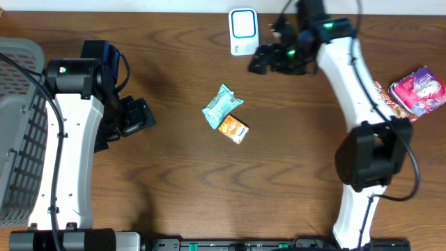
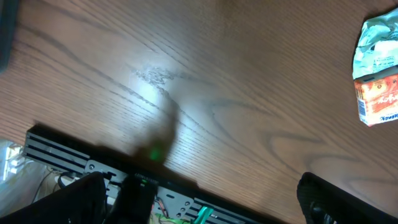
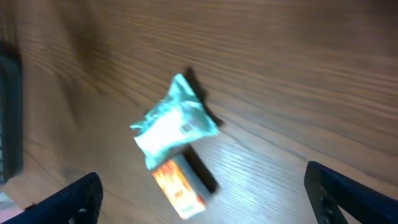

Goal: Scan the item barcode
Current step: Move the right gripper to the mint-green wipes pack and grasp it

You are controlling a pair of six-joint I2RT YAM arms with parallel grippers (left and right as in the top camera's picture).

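Table [image 1: 181,49] centre holds our two candidates, the teal packet [image 1: 223,106] touching the orange box [image 1: 234,130], the pair strung out toward the near edge. We reckon the right gripper [image 1: 263,61], up by the far edge, sits slightly nearer them than the left gripper [image 1: 143,115]. Both stand with jaws wide apart, holding and touching nothing.
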